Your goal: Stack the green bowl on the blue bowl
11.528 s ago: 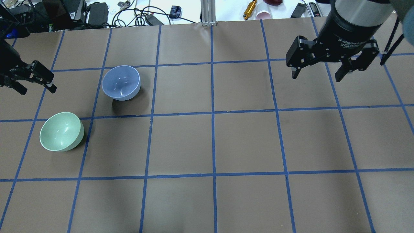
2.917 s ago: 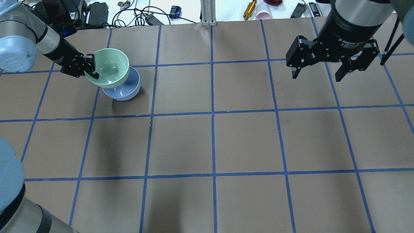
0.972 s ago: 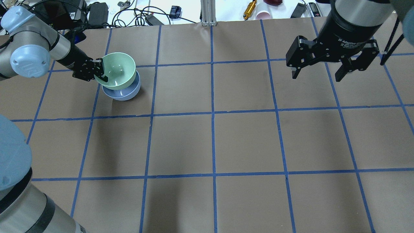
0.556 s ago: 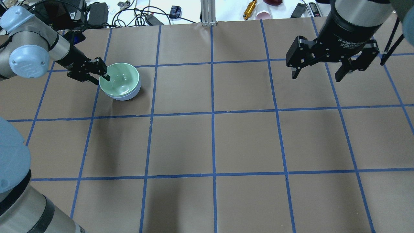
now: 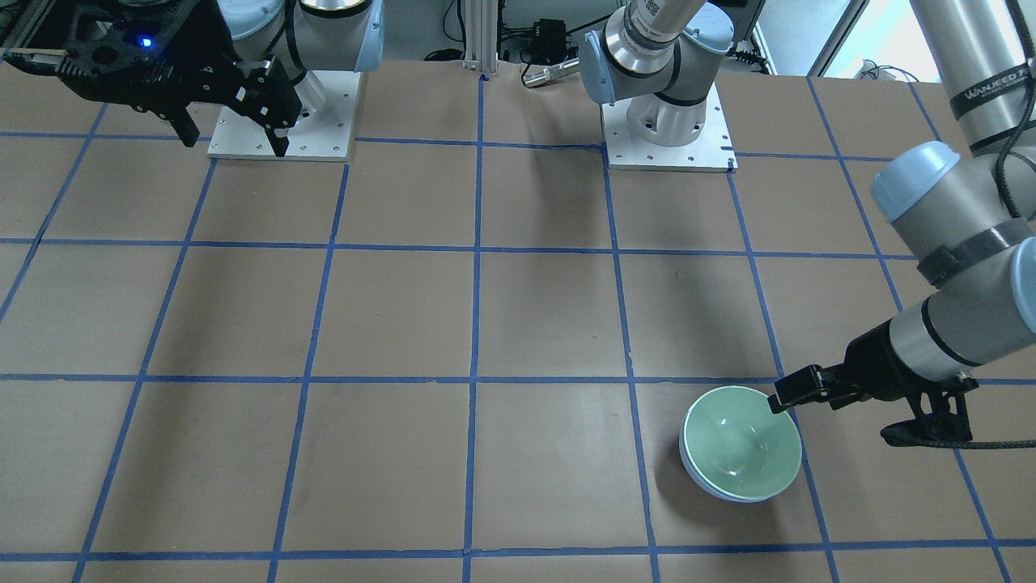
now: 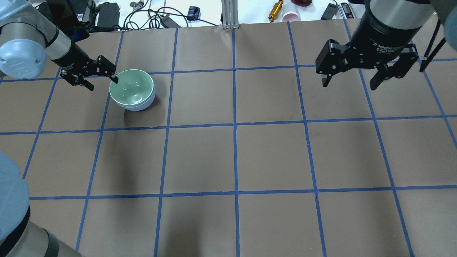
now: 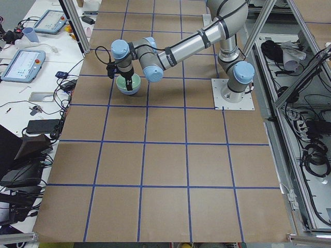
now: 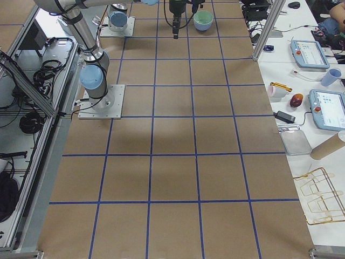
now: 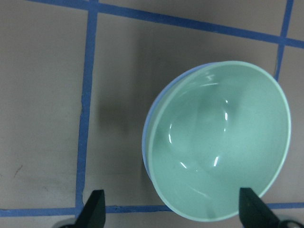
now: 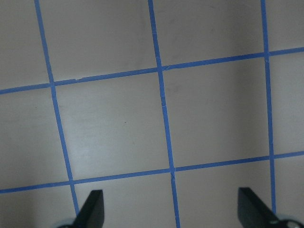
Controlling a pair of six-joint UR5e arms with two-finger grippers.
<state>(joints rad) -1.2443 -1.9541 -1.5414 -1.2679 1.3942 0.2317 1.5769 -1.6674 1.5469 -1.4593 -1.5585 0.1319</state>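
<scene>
Overhead view, upper left: the green bowl (image 6: 131, 87), round, smooth, pale mint with a thin lighter rim and glossy highlights inside, sat nested in the blue bowl (image 6: 140, 106). The pair rested on the table (image 6: 200, 157), brown with a grid of blue lines, inside one square just right of a vertical line. Both bowls stood upright, mouths facing up; being round, they had no long axis. The green bowl sat slightly off-centre, so the blue one showed only as a thin periwinkle crescent along one side, with the rest hidden.

The left gripper (image 6: 101, 82) stood at the left edge of the green bowl with its jaws spread wide and nothing between them. One fingertip (image 6: 114, 79) lay at the rim; whether it touched could not be told. The right gripper (image 6: 348, 85), upper right, hung above bare table, jaws wide apart and empty. In both side views the bowls appeared small, and in the exterior left view they were partly covered by the arm.
</scene>
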